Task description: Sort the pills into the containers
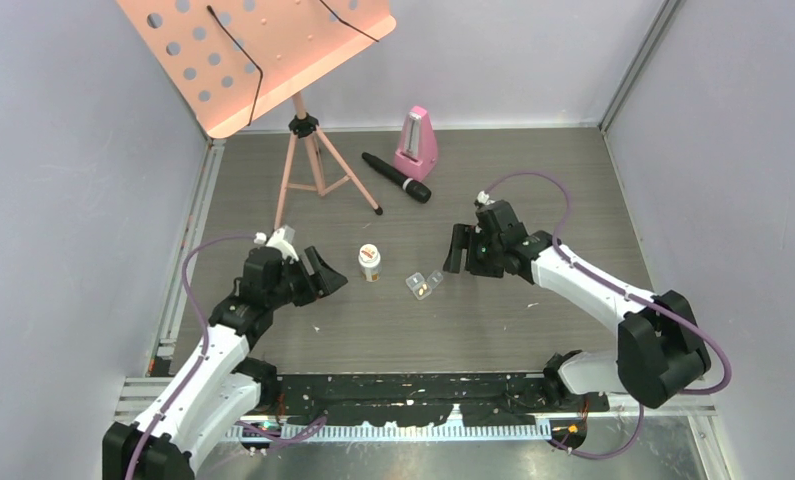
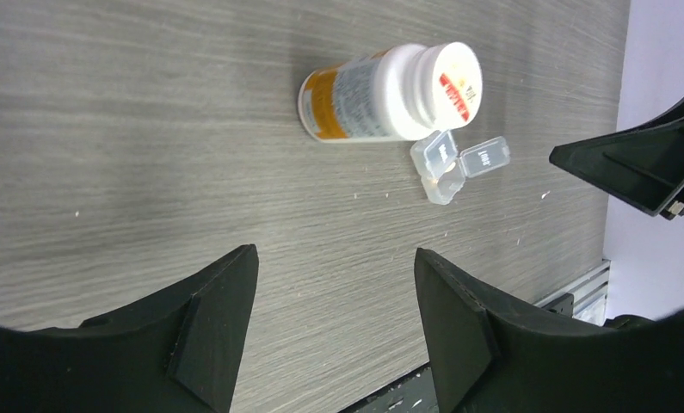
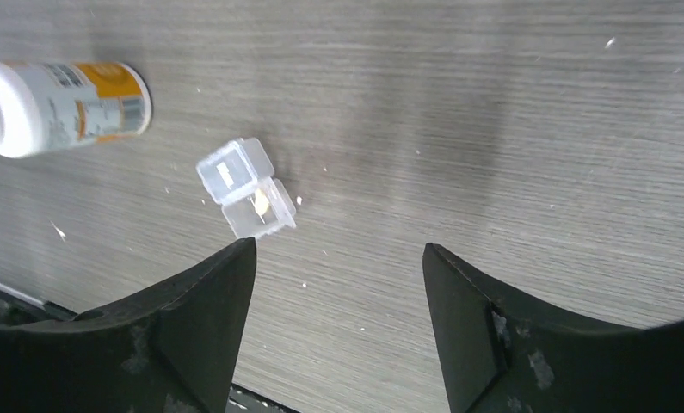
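Note:
The containers [image 1: 424, 285] are a small clear two-compartment pill box lying on the grey table between both arms, also seen in the left wrist view [image 2: 452, 163] and the right wrist view [image 3: 245, 188]. One compartment holds an orange-yellow pill [image 3: 260, 202], a speck in the top view [image 1: 423, 291]. A white-capped, orange-labelled bottle [image 1: 370, 263] stands just left of the box [image 2: 381, 93]. My left gripper [image 1: 330, 275] is open and empty, left of the bottle [image 2: 334, 254]. My right gripper [image 1: 459, 254] is open and empty, right of the box [image 3: 338, 245].
A pink music stand [image 1: 308, 150] rises at the back left. A black microphone [image 1: 396, 177] and a pink metronome [image 1: 416, 145] sit behind the box. Grey walls close in both sides, and a black strip [image 1: 423, 395] runs along the near edge.

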Robot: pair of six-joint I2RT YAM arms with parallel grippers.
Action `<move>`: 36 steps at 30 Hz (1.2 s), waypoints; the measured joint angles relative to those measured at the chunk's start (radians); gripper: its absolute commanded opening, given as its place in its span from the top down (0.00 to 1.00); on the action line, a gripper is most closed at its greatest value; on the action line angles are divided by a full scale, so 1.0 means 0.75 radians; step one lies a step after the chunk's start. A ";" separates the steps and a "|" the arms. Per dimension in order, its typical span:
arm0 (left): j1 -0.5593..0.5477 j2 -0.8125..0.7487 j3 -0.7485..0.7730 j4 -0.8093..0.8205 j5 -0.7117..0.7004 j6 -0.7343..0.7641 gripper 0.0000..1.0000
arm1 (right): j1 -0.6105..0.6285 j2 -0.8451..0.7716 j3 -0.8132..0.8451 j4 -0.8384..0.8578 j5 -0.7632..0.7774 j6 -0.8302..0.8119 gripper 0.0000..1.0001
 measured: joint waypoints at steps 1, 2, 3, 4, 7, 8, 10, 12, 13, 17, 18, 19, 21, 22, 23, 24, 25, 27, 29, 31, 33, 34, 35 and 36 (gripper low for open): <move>0.000 -0.015 -0.027 0.000 0.000 -0.020 0.30 | 0.000 0.001 -0.020 0.006 -0.014 -0.022 0.21; 0.000 -0.024 -0.045 -0.001 0.001 -0.032 0.30 | 0.000 0.005 -0.033 0.015 -0.034 -0.043 0.21; 0.000 -0.031 -0.063 0.000 0.001 -0.051 0.30 | 0.001 0.013 -0.038 0.027 -0.054 -0.064 0.22; 0.000 -0.035 -0.075 0.001 0.003 -0.063 0.30 | 0.001 0.025 -0.038 0.046 -0.073 -0.082 0.23; 0.000 -0.037 -0.086 0.004 0.013 -0.095 0.30 | 0.003 0.092 -0.038 0.138 -0.144 -0.146 0.27; 0.000 -0.037 -0.086 0.011 0.019 -0.101 0.30 | 0.003 0.117 -0.038 0.166 -0.169 -0.166 0.28; 0.000 -0.037 -0.086 0.027 0.031 -0.115 0.30 | 0.003 0.165 -0.039 0.219 -0.217 -0.197 0.32; 0.000 -0.034 -0.086 0.039 0.041 -0.126 0.30 | 0.003 0.207 -0.039 0.270 -0.268 -0.227 0.37; 0.000 -0.030 -0.086 0.048 0.048 -0.129 0.30 | 0.003 0.225 -0.039 0.290 -0.289 -0.241 0.40; 0.000 0.000 -0.086 0.072 0.064 -0.134 0.30 | 0.003 0.280 -0.039 0.335 -0.355 -0.289 0.49; 0.000 0.006 -0.086 0.076 0.068 -0.135 0.30 | 0.003 0.288 -0.039 0.342 -0.366 -0.299 0.50; 0.000 0.013 -0.086 0.081 0.072 -0.136 0.30 | 0.003 0.297 -0.039 0.350 -0.381 -0.310 0.53; 0.000 0.022 -0.086 0.087 0.078 -0.137 0.30 | 0.003 0.309 -0.039 0.363 -0.408 -0.332 0.59; 0.000 0.026 -0.086 0.092 0.081 -0.139 0.30 | 0.003 0.312 -0.039 0.368 -0.424 -0.342 0.64; 0.000 0.030 -0.086 0.095 0.082 -0.140 0.30 | 0.003 0.314 -0.039 0.370 -0.432 -0.351 0.67; 0.000 0.034 -0.086 0.098 0.083 -0.142 0.30 | 0.003 0.315 -0.039 0.376 -0.445 -0.361 0.71; 0.000 0.037 -0.086 0.101 0.083 -0.146 0.30 | 0.003 0.315 -0.039 0.380 -0.454 -0.371 0.73; 0.000 0.044 -0.086 0.104 0.086 -0.153 0.31 | 0.003 0.315 -0.039 0.390 -0.471 -0.382 0.79; 0.000 0.054 -0.086 0.106 0.092 -0.156 0.31 | 0.003 0.315 -0.039 0.395 -0.484 -0.390 0.82; 0.000 0.066 -0.086 0.107 0.098 -0.161 0.32 | 0.003 0.315 -0.039 0.398 -0.492 -0.394 0.82; 0.000 0.077 -0.086 0.108 0.110 -0.168 0.32 | 0.003 0.315 -0.039 0.399 -0.501 -0.394 0.83; 0.000 0.085 -0.086 0.110 0.118 -0.173 0.33 | 0.003 0.315 -0.039 0.399 -0.504 -0.394 0.83; 0.000 0.094 -0.086 0.112 0.126 -0.183 0.33 | 0.003 0.315 -0.041 0.400 -0.508 -0.394 0.83; 0.000 0.105 -0.086 0.113 0.137 -0.194 0.33 | 0.003 0.315 -0.045 0.403 -0.511 -0.394 0.84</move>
